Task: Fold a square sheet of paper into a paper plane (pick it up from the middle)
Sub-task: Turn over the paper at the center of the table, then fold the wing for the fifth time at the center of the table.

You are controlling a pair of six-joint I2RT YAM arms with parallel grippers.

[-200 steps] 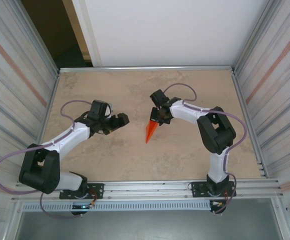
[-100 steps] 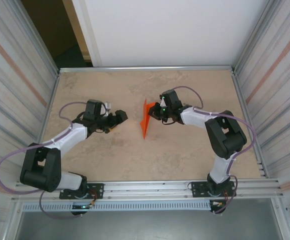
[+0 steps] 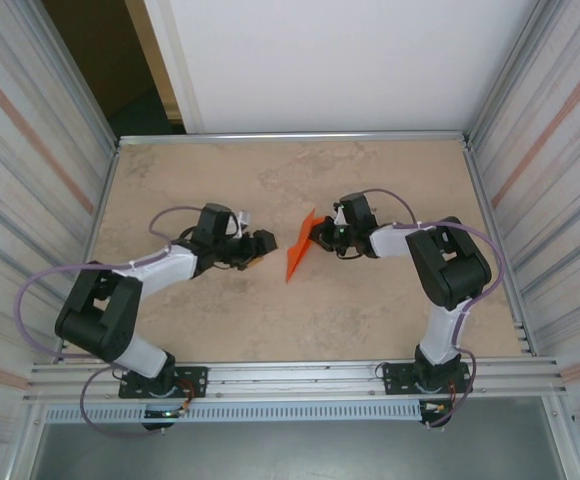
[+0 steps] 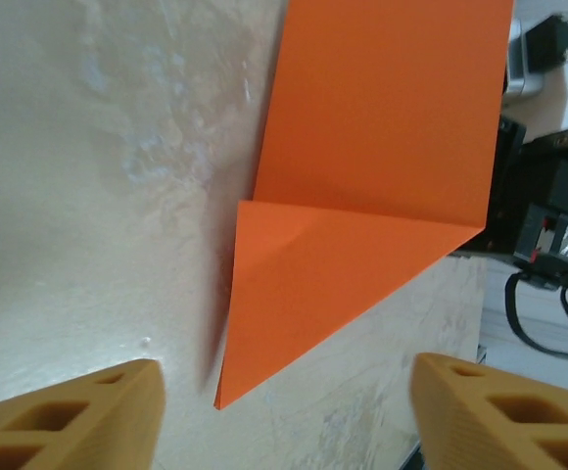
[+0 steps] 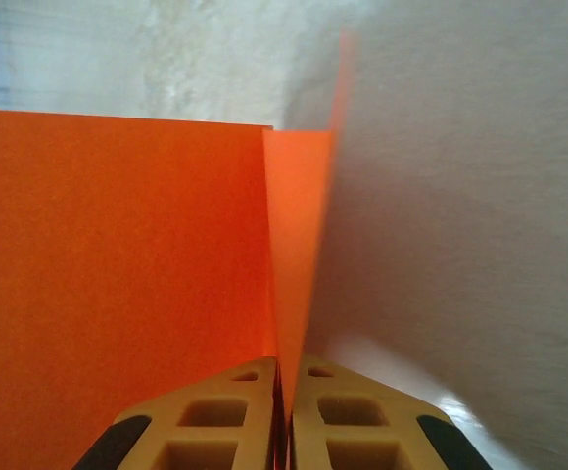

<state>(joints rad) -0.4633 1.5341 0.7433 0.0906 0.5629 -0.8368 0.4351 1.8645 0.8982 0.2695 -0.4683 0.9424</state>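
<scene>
**Right tool** [image 5: 284, 384]: we record two yellow-orange fingers [image 5: 215, 416] pressed together, pinching a thin edge of the paper plane [image 5: 118, 264]. In the top view the right tool [image 3: 316, 234] sits at the plane's far right side.

**Paper plane**: bright orange paper, plain and matte.
- Left wrist view: the plane [image 4: 362, 196] shows a broad flat panel above and a triangular flap below. A straight crease runs between them, and the flap tapers to a sharp point.
- Right wrist view: a large flat panel spreads left of the pinch, and a narrow wedge-shaped layer rises straight up from the fingers.
- Top view: the plane [image 3: 298, 252] reads as a slim sliver standing on edge near the middle of the tabletop [image 3: 370, 320], between the two tools. Its point is turned toward the near edge.
- We cannot tell whether the point touches the surface; a shadow lies beside it.

**Left tool** [image 4: 286, 392]: fingers [image 4: 78, 416] spread wide with nothing gripped, and the plane's point lies just beyond the gap. From above, the left tool [image 3: 260, 250] is just left of the plane and apart from it.

**Tabletop**: beige with a mottled stone pattern, bordered by a metal frame.

**Right arm** [image 4: 548, 225]: black housing with a cable, seen behind the plane from the left wrist.
</scene>
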